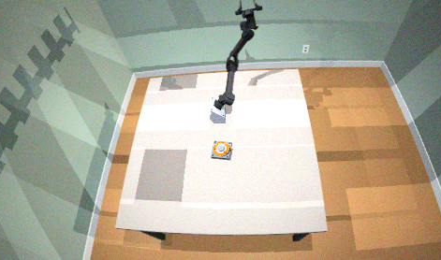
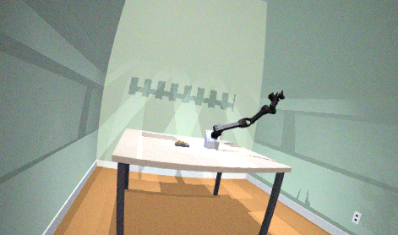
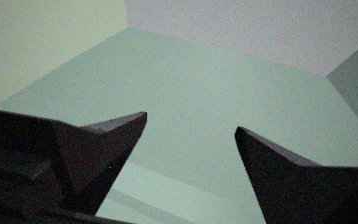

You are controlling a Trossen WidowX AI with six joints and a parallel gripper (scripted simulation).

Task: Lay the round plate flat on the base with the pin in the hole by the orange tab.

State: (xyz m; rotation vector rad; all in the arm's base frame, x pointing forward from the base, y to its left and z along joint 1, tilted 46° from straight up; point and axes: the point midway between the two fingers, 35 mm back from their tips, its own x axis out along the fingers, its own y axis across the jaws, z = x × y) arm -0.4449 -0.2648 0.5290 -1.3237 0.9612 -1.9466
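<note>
The arm reaches up and back from its mount, away from the work, so its fingers stand wide apart on nothing — the wrist view shows only wall and ceiling between them. The round plate (image 1: 221, 150), ringed in orange, sits on its grey base (image 1: 213, 157) near the middle of the white bench (image 1: 251, 196), well apart from the fingers; whether it lies flat is too small to tell. The bench carries grey patches and stands on a wooden floor (image 1: 377, 159) within green walls (image 2: 45, 127). Likely everything remains to be done.
</note>
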